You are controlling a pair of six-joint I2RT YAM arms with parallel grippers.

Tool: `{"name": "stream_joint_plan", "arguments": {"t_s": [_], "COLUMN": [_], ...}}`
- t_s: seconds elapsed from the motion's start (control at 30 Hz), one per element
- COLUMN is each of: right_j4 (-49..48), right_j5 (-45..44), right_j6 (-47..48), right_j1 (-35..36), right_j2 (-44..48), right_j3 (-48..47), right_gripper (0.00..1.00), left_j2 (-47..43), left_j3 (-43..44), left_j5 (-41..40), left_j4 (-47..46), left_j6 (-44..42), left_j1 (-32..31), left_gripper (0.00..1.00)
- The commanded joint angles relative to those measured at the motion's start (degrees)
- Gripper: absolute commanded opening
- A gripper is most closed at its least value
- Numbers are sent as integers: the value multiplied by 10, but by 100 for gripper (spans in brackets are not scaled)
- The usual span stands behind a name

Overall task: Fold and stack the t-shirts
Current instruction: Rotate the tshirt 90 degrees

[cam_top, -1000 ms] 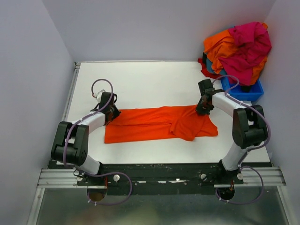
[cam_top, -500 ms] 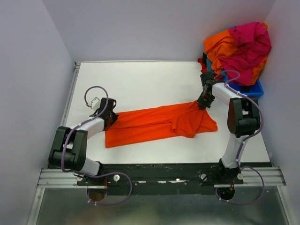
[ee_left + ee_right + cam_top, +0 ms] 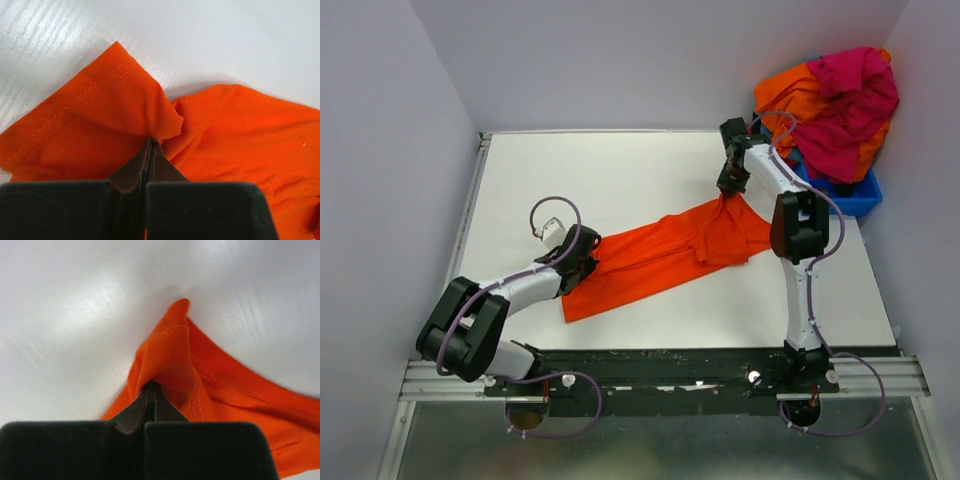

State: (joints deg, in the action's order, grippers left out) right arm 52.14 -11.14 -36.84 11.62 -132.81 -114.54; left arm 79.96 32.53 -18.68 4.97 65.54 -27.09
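Currently, left gripper [image 3: 584,250] pinches tight on the near end of the orange t-shirt [image 3: 665,250], which lies diagonally across the table [image 3: 620,175]. Right gripper [image 3: 728,186] clamps the far end, likely to draw the cloth taut for folding.

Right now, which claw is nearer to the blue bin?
Right. The right claw pinches the orange t-shirt just left of the blue bin; the left claw holds the shirt's opposite end, much farther away.

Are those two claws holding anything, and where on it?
Both grip the orange t-shirt: the left gripper pinches a hemmed corner, the right gripper a stitched edge opposite.
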Motion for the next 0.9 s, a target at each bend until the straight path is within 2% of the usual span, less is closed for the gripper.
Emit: {"name": "stream_joint_plan", "arguments": {"t_s": [0.0,0.17,0.3,0.4,0.5,0.57,0.63,0.73,0.87], "right_j4": [70,81,84,98,19,-29,-41,15,-4], "right_j5": [-22,-21,-87,-115,-102,-89,-72,-44,-23], "right_j6": [16,23,26,-2,-9,3,22,41,63], "right_j1": [24,32,25,-4,-40,-57,-64,-63,-63], "right_j2": [-70,-118,-101,-46,47,96,101,79,124], "right_j3": [-108,-195,-191,-103,62,132,132,54,65], "right_gripper": [1,1,1,1,1,1,1,1,4], "left_j2": [3,-35,-86,-132,-161,-169,-176,-190,-193], "left_j3": [-46,-71,-77,-81,-92,-95,-98,-76,9], "left_j5": [-3,-18,-43,-61,-42,-38,-40,-62,-108], "left_j4": [43,78,148,184,180,187,188,195,234], "left_j6": [46,104,124,123,100,89,75,39,-25], "left_j1": [-31,-95,-129,-119,-86,-64,-51,-41,-38], "left_gripper": [0,0,0,0,0,0,0,0,0]}}
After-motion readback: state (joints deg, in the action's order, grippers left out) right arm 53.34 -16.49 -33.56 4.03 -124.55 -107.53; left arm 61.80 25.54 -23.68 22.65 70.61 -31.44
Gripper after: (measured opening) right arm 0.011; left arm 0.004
